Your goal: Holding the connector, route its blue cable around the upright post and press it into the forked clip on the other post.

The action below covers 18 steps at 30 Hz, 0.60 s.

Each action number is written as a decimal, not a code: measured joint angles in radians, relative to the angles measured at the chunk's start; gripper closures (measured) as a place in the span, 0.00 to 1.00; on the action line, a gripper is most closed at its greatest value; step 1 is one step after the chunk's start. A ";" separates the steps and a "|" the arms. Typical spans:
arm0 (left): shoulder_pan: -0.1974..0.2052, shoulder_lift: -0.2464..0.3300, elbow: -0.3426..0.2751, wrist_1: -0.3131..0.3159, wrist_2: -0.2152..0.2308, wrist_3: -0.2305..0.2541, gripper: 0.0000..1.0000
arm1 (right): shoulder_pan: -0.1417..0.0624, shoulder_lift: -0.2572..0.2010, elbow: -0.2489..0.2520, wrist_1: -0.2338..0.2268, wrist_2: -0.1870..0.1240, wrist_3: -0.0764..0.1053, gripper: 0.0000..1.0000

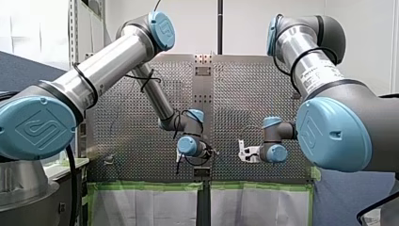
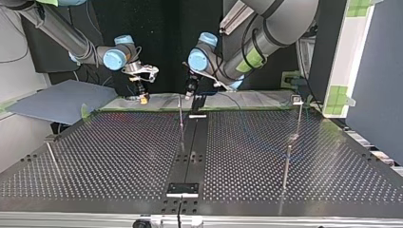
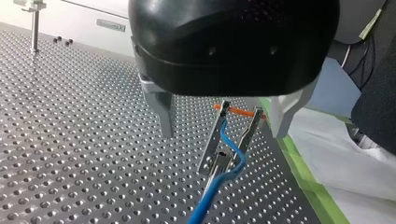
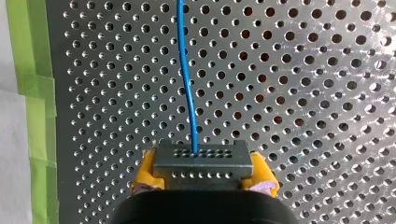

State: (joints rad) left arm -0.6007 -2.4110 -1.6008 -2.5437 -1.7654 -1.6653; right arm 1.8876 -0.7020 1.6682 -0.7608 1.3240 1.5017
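Gripping the grey, hole-studded connector (image 4: 201, 158) between yellow pads (image 4: 145, 173), my right hand (image 4: 203, 179) sits near the surface (image 4: 303, 93) edge lined with green tape (image 4: 37, 93), with open perforated plate ahead. A thin blue cable (image 4: 187, 79) leaves the connector's face and runs straight ahead, slightly bowed. My left hand (image 3: 218, 165) is open, with that cable and a metal clip seen between its grey fingers (image 3: 211, 144).
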 joint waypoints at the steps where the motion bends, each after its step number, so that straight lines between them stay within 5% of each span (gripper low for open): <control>1: -0.001 0.000 0.000 -0.001 0.000 0.000 0.00 | 0.000 0.000 0.000 0.000 0.000 0.000 1.00; 18: -0.007 -0.001 0.000 -0.004 0.020 -0.003 0.00 | 0.000 0.000 0.000 -0.007 -0.007 0.003 1.00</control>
State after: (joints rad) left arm -0.6077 -2.4117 -1.6008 -2.5477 -1.7450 -1.6682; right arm 1.8876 -0.7018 1.6684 -0.7673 1.3166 1.5050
